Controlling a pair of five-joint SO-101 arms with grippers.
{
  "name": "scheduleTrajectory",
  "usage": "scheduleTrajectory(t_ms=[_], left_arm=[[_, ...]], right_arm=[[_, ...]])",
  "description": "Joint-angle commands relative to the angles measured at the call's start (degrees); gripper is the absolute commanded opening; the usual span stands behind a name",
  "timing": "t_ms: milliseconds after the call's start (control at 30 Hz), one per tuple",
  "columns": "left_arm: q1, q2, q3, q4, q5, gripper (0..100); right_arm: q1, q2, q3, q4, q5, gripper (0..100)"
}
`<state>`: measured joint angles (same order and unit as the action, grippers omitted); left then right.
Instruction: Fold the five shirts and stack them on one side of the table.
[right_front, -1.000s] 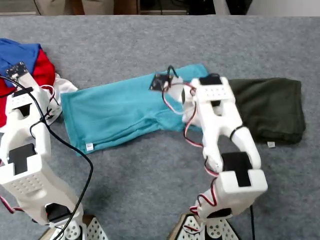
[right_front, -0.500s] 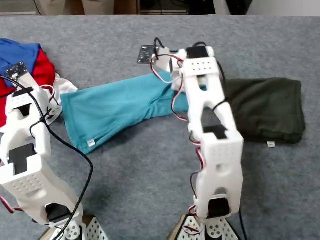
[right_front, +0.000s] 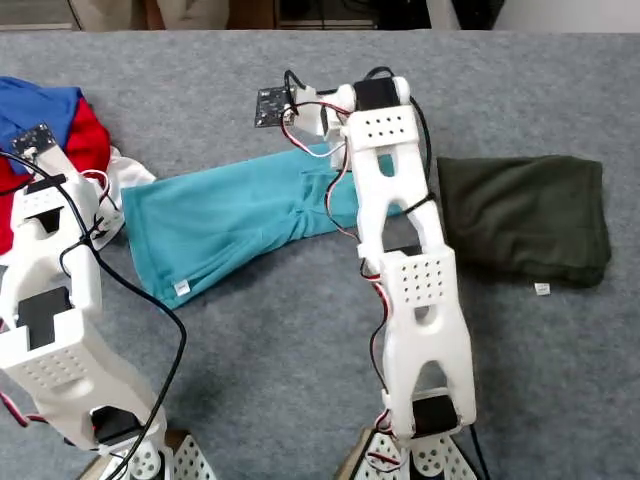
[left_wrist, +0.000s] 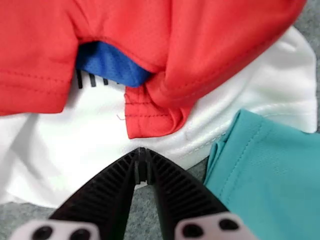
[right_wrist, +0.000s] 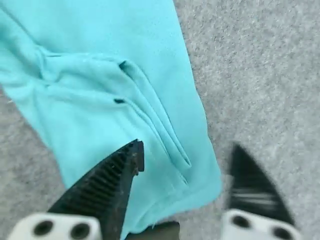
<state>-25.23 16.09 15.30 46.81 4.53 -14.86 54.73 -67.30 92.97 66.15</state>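
A grey table (right_front: 300, 340) seen from above, with two white robot arms rising from the 6 o'clock edge. A teal shirt (right_front: 230, 220) lies half-folded and creased across the middle, slanting from about 8 o'clock up toward 1 o'clock. A dark green shirt (right_front: 525, 215), neatly folded, sits at 3 o'clock, just beside the teal one's end. At 10 o'clock a loose heap holds a blue shirt (right_front: 35, 110), a red shirt (right_front: 88, 140) and a white shirt (right_front: 125, 170) (the white one peeks out beneath the red, touching the teal corner).

The right arm (right_front: 400, 250) stretches over the teal shirt's upper end. The right gripper (right_wrist: 187, 146) hangs above that cloth with its jaws spread wide, holding nothing. The left arm (right_front: 50, 270) stands at 8 o'clock by the heap. The left gripper (left_wrist: 141, 162) has its jaws pressed together, tips at the white shirt's hem.
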Motion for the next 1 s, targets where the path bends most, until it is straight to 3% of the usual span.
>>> scheduleTrajectory(t_ms=[0, 100, 233, 267, 367, 633, 833, 967], left_arm=[[-0.26, -0.22, -2.55, 0.18, -0.18, 2], [-0.26, -0.22, -2.55, 0.18, -0.18, 2], [-0.26, -0.22, -2.55, 0.18, -0.09, 2], [-0.26, -0.22, -2.55, 0.18, -0.09, 2], [-0.26, -0.22, -2.64, 0.18, -0.09, 2], [-0.35, -0.66, -2.73, 0.79, -0.18, 2], [-1.93, -0.13, -17.49, 21.89, 0.0, 16], [-1.05, -0.66, -28.75, 37.98, 0.0, 18]], right_arm=[[-0.92, -0.4, -9.36, 6.59, 0.44, 37.7], [-1.01, -0.48, -12.53, 9.41, -2.9, 29.2], [-1.01, -0.22, -11.03, 9.32, -8.53, 2.3], [-1.1, -0.13, -9.71, 9.23, -10.29, 0.0], [-0.92, -0.13, -5.67, 9.14, -14.86, 6.2], [7.08, -1.89, -6.99, 9.49, -33.76, 0.4], [9.8, -16.48, 11.03, 9.49, -38.68, 0.4], [9.63, -28.53, 28.26, 9.32, -38.77, 0.4]])
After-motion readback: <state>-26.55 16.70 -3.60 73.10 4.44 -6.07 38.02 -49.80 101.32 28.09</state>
